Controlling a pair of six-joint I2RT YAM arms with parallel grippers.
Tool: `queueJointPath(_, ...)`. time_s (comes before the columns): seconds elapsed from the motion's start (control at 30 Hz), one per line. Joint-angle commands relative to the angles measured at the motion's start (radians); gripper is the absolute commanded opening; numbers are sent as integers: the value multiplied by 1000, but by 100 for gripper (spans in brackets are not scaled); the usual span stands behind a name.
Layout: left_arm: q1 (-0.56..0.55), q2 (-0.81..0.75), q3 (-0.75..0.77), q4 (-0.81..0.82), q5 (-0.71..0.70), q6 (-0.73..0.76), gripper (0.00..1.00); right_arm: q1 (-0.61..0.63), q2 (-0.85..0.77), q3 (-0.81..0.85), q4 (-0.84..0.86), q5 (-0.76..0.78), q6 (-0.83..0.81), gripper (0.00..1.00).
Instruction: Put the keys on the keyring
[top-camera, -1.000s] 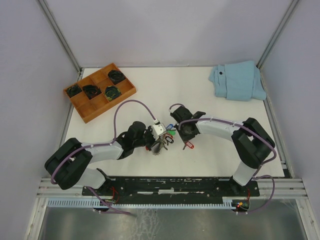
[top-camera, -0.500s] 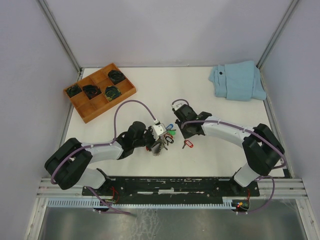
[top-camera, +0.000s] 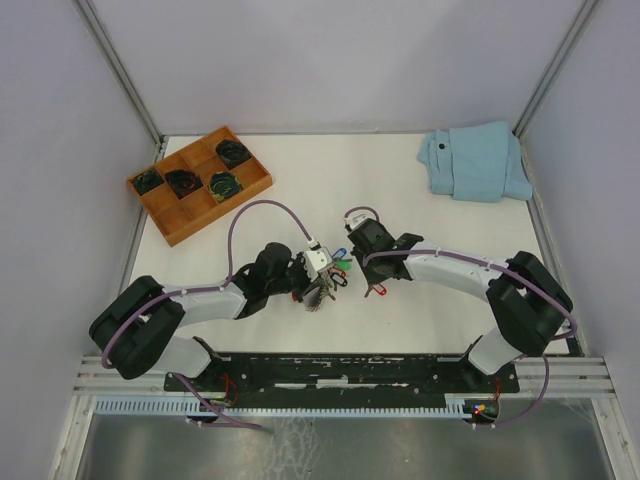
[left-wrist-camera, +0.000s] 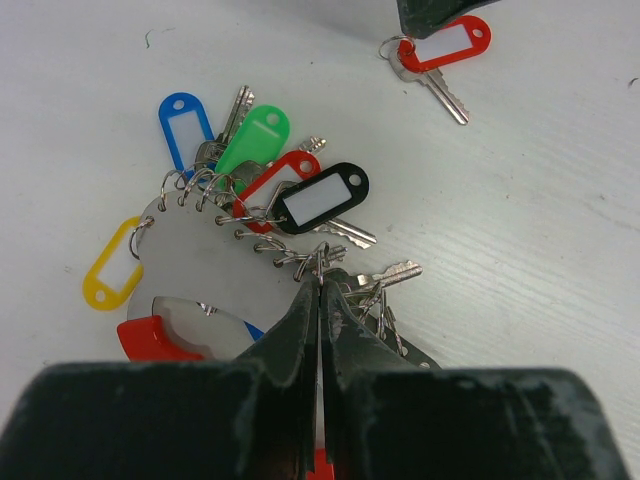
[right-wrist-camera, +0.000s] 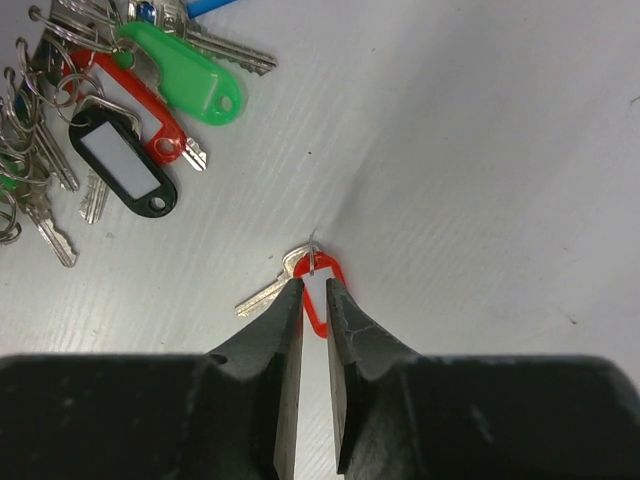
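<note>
The keyring (left-wrist-camera: 250, 215), a bunch of wire rings carrying blue, yellow, black, red and green (left-wrist-camera: 255, 140) tagged keys, lies on the white table. My left gripper (left-wrist-camera: 320, 280) is shut on one of its wire loops. A loose silver key with a red tag (right-wrist-camera: 318, 268) lies apart to the right, also seen in the left wrist view as the red-tagged key (left-wrist-camera: 440, 50). My right gripper (right-wrist-camera: 318, 284) hovers just over that tag, jaws a narrow gap apart, nothing clamped. From above, the left gripper (top-camera: 322, 275) and right gripper (top-camera: 378, 275) face each other across the bunch (top-camera: 335, 268).
A wooden tray (top-camera: 256, 186) with dark coiled items sits at the back left. A folded light-blue cloth (top-camera: 475, 160) lies at the back right. White walls enclose the table on three sides.
My right gripper rose a little and opened slightly over the loose red-tagged key. The left gripper and the keyring stayed put.
</note>
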Motion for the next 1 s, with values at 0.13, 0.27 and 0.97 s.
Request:
queueJointPath(0.13, 7, -16, 8, 59, 29, -41, 3, 11, 37, -8, 52, 26, 24, 24)
queueJointPath(0.27, 7, -15, 9, 59, 30, -39, 3, 12, 58, -4, 58, 24, 25, 23)
queueJointPath(0.97, 7, -19, 7, 61, 54, -33, 3, 12, 6, -39, 101, -24, -60, 1)
